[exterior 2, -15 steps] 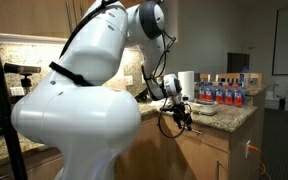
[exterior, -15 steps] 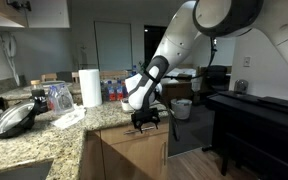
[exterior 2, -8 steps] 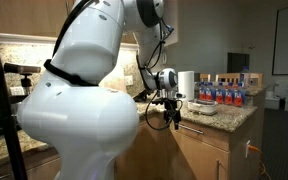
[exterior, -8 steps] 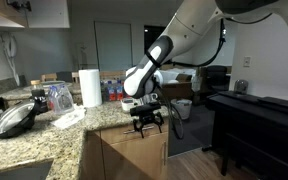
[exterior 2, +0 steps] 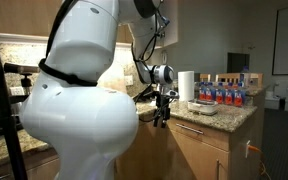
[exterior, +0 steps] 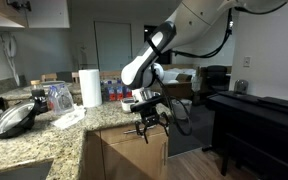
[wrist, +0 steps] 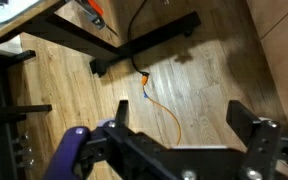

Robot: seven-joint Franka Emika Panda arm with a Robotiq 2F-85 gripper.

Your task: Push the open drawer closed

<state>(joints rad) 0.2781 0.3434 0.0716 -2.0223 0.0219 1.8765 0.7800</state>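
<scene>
In an exterior view, my gripper (exterior: 147,127) points down at the top edge of a light-brown wooden front (exterior: 134,152) under the granite counter end. This looks like the drawer. Its inside is hidden. In the other exterior view, the gripper (exterior 2: 162,116) hangs just off the counter's front edge, above the wooden drawer fronts (exterior 2: 206,148). In the wrist view, the two black fingers (wrist: 179,135) stand wide apart with nothing between them. Wooden floor shows below them. No drawer shows in that view.
The granite counter (exterior: 44,140) carries a paper-towel roll (exterior: 90,87), a pan lid (exterior: 12,119) and bottles (exterior 2: 224,93). A black desk (exterior: 259,115) stands across the aisle. Black table legs (wrist: 144,45) and an orange cable (wrist: 162,105) lie on the floor.
The arm has lifted and swung its wrist. In one exterior view the gripper has shifted left along the counter edge. It stays open and empty.
</scene>
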